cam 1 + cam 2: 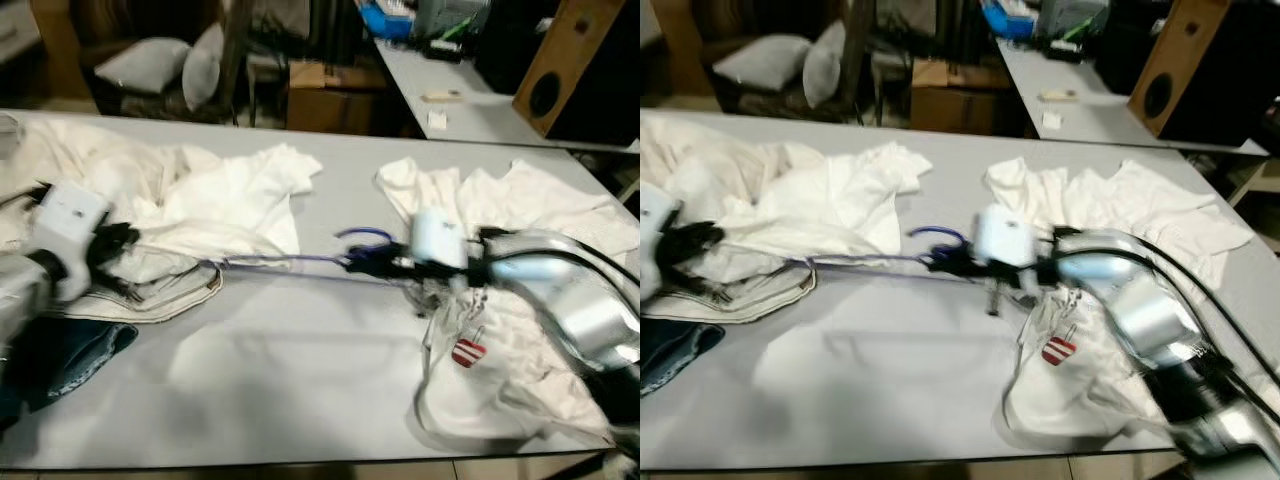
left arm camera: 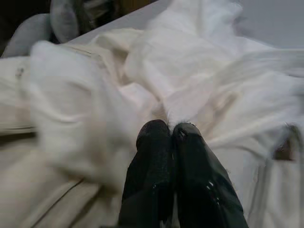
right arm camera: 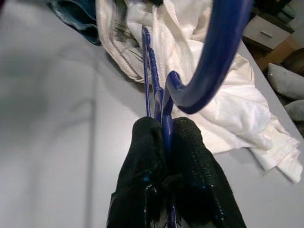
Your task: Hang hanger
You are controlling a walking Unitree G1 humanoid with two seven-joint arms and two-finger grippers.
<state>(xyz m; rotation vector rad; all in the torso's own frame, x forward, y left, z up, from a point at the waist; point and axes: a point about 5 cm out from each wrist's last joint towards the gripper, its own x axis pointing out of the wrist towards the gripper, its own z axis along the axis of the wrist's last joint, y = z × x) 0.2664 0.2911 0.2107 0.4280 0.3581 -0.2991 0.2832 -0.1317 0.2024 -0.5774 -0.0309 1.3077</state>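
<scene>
- Right tool [image 3: 164,137]: two black textured fingers pinched on the blue hanger [image 3: 156,90] at the neck below its curved hook; thin wire-like frame runs out toward the table's left edge.
- Left tool [image 2: 171,135]: glossy black fingers pressed together, tips against crumpled white cloth [image 1: 215,200].
- Grey table [image 1: 300,360], smooth; second white garment [image 1: 520,300] near its right edge, dark denim [image 1: 70,355] at left edge.

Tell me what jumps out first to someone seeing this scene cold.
The blue hanger stands out: the right gripper is shut on it near the hook, holding it low over the middle of the grey table. White garments lie rumpled on both sides, and the left gripper, fingers together, presses into the left pile.
</scene>
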